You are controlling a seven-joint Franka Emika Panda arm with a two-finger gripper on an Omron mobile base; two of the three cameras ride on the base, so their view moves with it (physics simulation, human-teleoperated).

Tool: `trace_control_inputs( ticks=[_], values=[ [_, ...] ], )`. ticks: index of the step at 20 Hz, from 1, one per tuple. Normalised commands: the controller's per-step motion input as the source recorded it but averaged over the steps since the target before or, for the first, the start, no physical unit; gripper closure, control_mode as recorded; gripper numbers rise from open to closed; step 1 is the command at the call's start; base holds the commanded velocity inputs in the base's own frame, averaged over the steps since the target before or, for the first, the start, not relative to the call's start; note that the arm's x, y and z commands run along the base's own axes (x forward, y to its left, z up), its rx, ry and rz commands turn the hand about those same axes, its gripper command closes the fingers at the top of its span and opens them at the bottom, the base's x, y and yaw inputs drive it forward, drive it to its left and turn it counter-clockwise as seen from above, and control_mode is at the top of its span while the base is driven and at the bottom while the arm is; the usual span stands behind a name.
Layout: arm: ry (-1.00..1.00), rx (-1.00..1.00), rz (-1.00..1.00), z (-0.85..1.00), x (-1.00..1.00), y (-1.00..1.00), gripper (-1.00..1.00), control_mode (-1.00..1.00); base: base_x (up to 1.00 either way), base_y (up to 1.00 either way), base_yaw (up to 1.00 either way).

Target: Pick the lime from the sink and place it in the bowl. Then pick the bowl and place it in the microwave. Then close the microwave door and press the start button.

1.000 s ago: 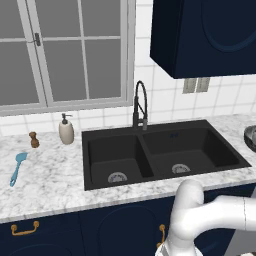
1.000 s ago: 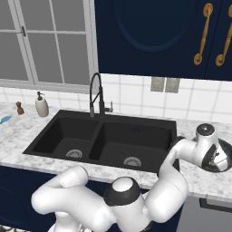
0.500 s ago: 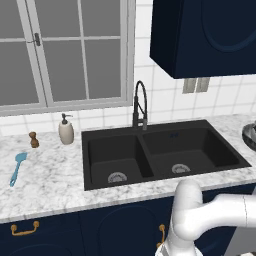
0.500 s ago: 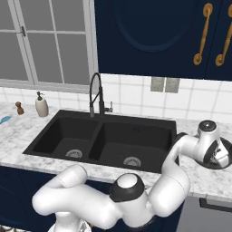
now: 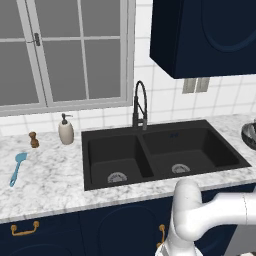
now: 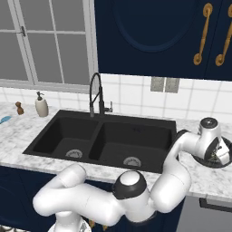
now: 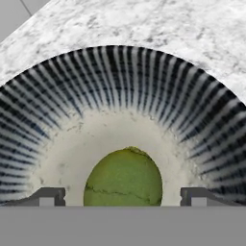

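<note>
The lime (image 7: 123, 177) lies on the pale bottom of the striped bowl (image 7: 115, 77). My gripper (image 7: 123, 196) hangs open just above it, and each fingertip (image 7: 48, 196) stands clear of the fruit on its side. In the right base view the gripper (image 6: 221, 154) points down into the bowl (image 6: 206, 162), which stands on the marble counter right of the black sink (image 6: 104, 140). The left base view catches the bowl's (image 5: 249, 134) edge at the far right, past the sink (image 5: 165, 150). The microwave and its door are out of view.
A black arched faucet (image 6: 96, 93) rises behind the sink. A soap dispenser (image 5: 66, 130), a small brown shaker (image 5: 33, 139) and a blue spatula (image 5: 17, 167) sit on the counter to the left. Dark blue cabinets (image 6: 154, 36) hang above the bowl.
The jaws have spread wider and the lime now rests free in the bowl. The hand has drifted slightly right and up over the bowl.
</note>
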Motion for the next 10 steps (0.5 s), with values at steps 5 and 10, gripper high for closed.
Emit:
trace_control_inputs(
  ticks=[5, 10],
  values=[
    [-0.04, 0.0, 0.0, 0.04, -0.01, 0.02, -1.0, -1.0, 0.0, 0.0, 0.0],
    [-0.02, 0.0, 0.03, 0.31, -0.26, 0.43, -1.0, -1.0, 0.0, 0.0, 0.0]
  ],
)
